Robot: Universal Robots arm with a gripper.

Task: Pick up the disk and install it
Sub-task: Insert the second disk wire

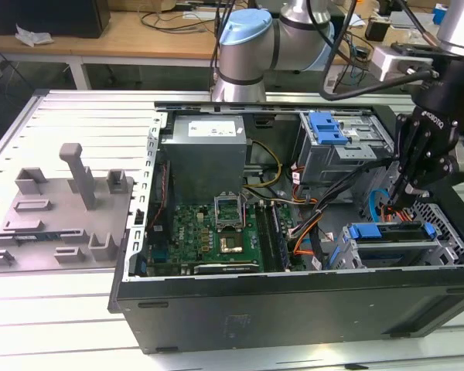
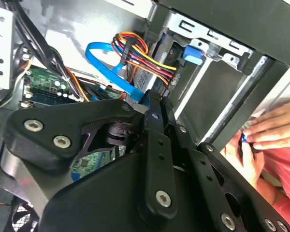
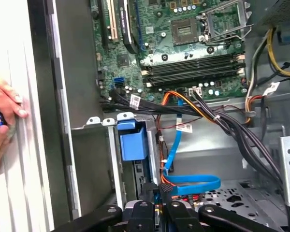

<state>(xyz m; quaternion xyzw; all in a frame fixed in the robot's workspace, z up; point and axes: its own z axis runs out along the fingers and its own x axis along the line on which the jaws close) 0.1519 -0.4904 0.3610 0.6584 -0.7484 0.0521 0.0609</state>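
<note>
**Gripper narrow and likely gripping something over the seated disk**

Nearest us in the first wrist view, the gripper [image 3: 159, 192] has its fingers nearly shut with most likely something thin between them, tips just above the blue data cable [image 3: 193, 183]. In the exterior view the disk [image 1: 394, 251] lies flat in the drive cage [image 1: 346, 259] at about 4 o'clock of the case [image 1: 294, 309], the gripper just off its 12 o'clock edge. We judge the disk stiff, fairly heavy and shock-sensitive; the blue rail [image 1: 390, 230] looks the safest hold. Beyond lies the motherboard [image 1: 209, 232].
</note>
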